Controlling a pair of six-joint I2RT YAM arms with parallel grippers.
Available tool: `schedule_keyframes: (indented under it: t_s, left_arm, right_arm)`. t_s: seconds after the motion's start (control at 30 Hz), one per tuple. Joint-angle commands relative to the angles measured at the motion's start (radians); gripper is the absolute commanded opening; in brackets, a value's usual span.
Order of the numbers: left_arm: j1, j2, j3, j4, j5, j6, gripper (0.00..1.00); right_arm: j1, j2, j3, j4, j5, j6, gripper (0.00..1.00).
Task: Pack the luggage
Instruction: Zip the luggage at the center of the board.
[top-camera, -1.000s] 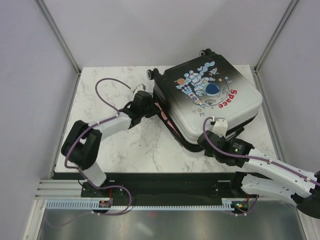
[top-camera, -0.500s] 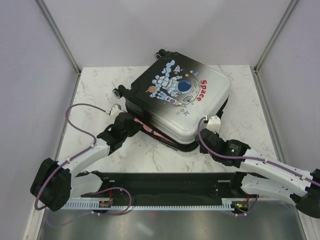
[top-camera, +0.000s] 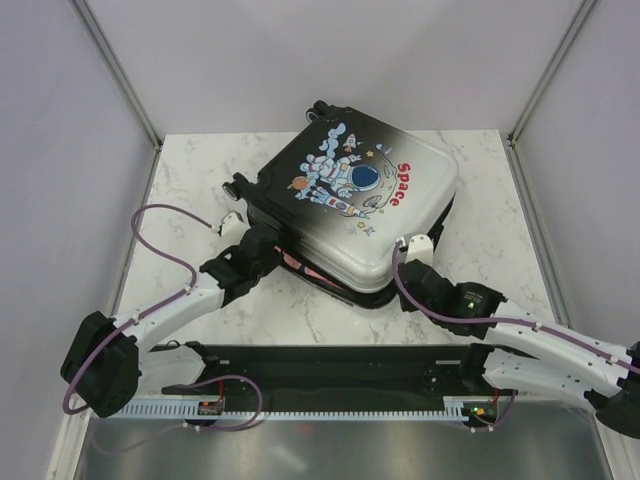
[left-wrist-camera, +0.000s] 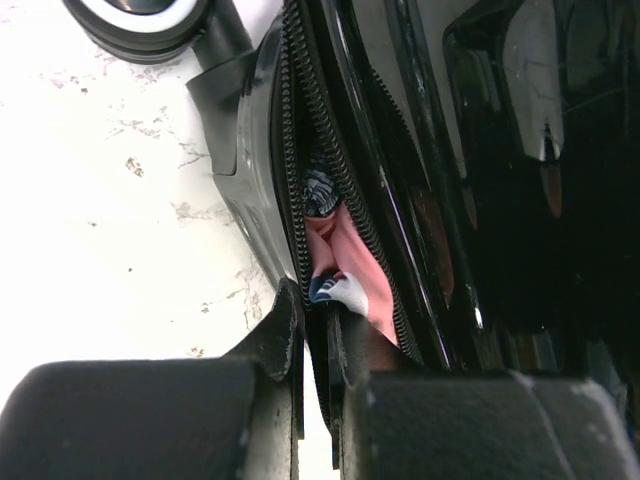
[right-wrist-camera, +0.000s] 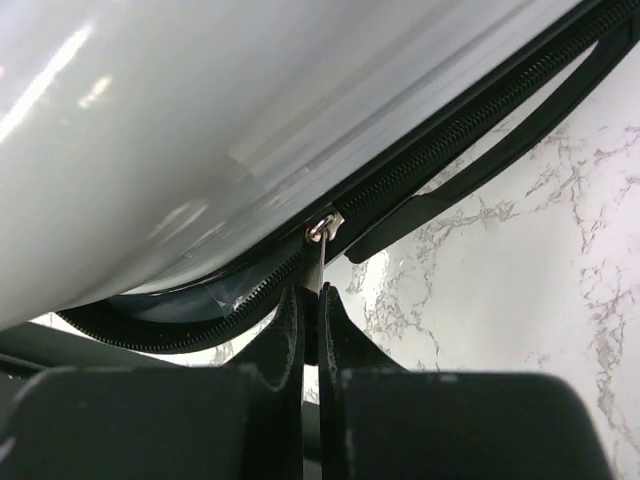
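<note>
My right gripper (right-wrist-camera: 310, 300) pinches the zipper pull (right-wrist-camera: 322, 228) and my left gripper (left-wrist-camera: 318, 300) is closed at the gaping seam of the luggage (top-camera: 350, 215), where bulging pink cloth (left-wrist-camera: 345, 250) could jam the zipper teeth (left-wrist-camera: 298, 190)

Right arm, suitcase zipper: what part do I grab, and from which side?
Grip the thin metal tab hanging off the slider, coming from the table side below the suitcase seam. It sticks out flat, so the right fingers close on its two broad faces, as they do now.
</note>
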Motion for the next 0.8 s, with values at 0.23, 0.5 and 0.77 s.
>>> schedule_keyframes:
  t_s: [0.23, 0.5, 0.77]
  left_arm:
    - [-0.1, 0.048, 0.061, 0.036, 0.113, 0.018, 0.02]
    - [-0.1, 0.088, 0.067, 0.036, 0.09, -0.005, 0.02]
    - [-0.1, 0.117, 0.07, 0.034, 0.067, -0.044, 0.02]
  right_arm:
    - [0.128, 0.088, 0.151, -0.005, -0.21, 0.015, 0.0]
    - [0.144, 0.073, 0.22, -0.066, -0.332, 0.0, 0.0]
    - [0.155, 0.09, 0.243, -0.046, -0.452, -0.077, 0.0]
